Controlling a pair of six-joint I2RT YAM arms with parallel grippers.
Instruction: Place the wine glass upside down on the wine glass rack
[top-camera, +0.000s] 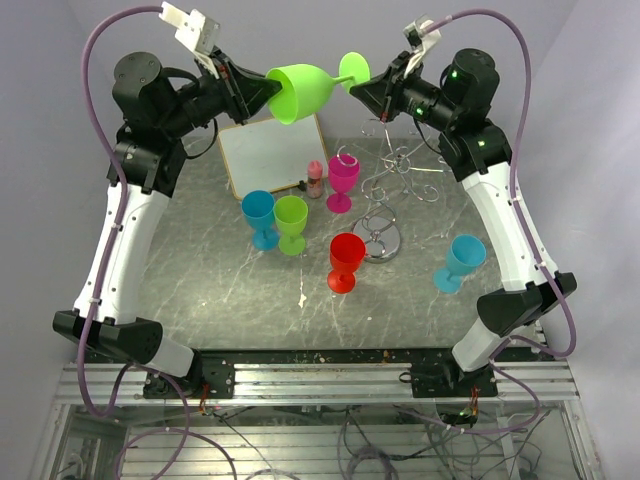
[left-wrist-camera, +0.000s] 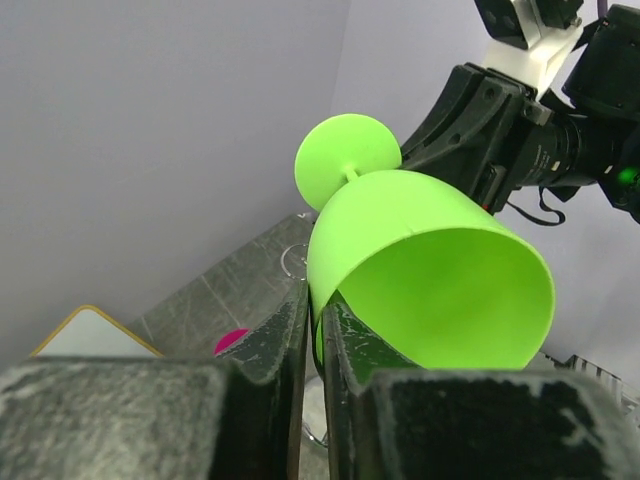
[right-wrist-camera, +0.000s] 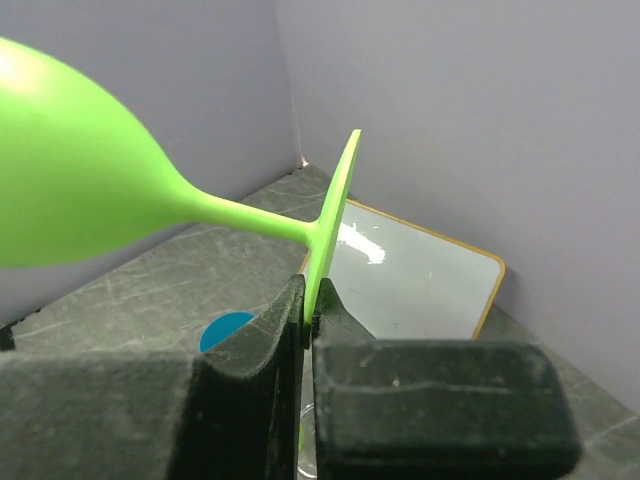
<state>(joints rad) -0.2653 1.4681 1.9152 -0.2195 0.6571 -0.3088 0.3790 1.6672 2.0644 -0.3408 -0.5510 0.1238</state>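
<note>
A light green wine glass (top-camera: 308, 88) hangs sideways in the air above the back of the table, held at both ends. My left gripper (top-camera: 262, 90) is shut on the rim of its bowl (left-wrist-camera: 420, 270), one finger inside and one outside. My right gripper (top-camera: 368, 88) is shut on the edge of its round foot (right-wrist-camera: 335, 215). The silver wire wine glass rack (top-camera: 390, 190) stands on the table below and right of the glass, its curled arms bare.
A white board (top-camera: 272, 152) leans at the back. Blue (top-camera: 259, 217), green (top-camera: 291, 222), pink (top-camera: 343, 180), red (top-camera: 346, 260) and light blue (top-camera: 460, 262) glasses stand upright around the rack. A small bottle (top-camera: 315, 178) stands by the board.
</note>
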